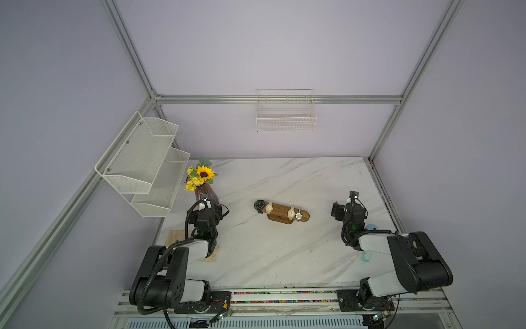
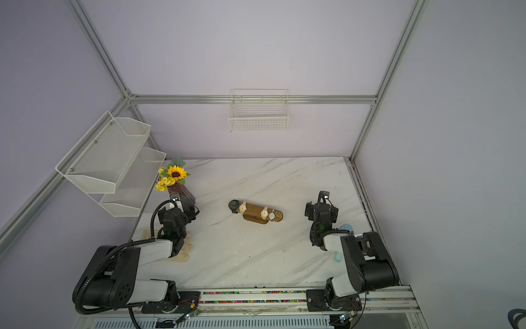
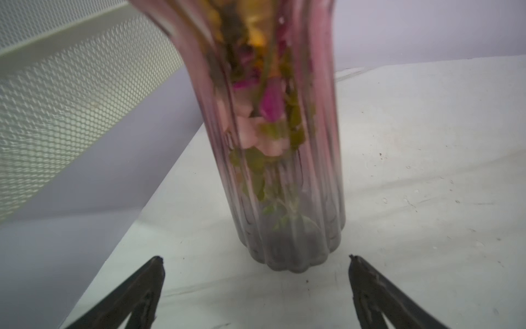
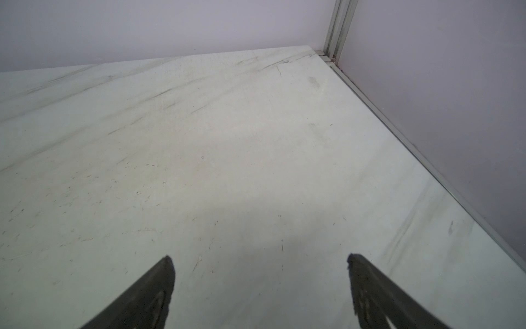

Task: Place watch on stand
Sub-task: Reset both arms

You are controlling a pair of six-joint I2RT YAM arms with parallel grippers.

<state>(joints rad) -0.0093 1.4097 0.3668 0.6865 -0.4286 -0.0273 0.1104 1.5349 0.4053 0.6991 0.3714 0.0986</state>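
Watch (image 1: 298, 215): hung on the stand (image 1: 280, 211) with three others, between both grippers, well apart from each.
Right gripper (image 4: 259, 256): opened wide, nothing is held.
Left gripper (image 3: 256, 257): opened wide, nothing is held; vase (image 3: 273, 142) is just in front.
Danger: vase could be tipped over if left gripper is moved forward.

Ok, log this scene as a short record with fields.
stand: wooden bar on oval base, mid-table
watches: four on the bar; black watch at one end, a cream-strap watch beside it, another beside the silver watch near the other end
left tool: open, empty, facing the pink glass vase
right tool: open, empty, above bare marble table
loose watches: none visible
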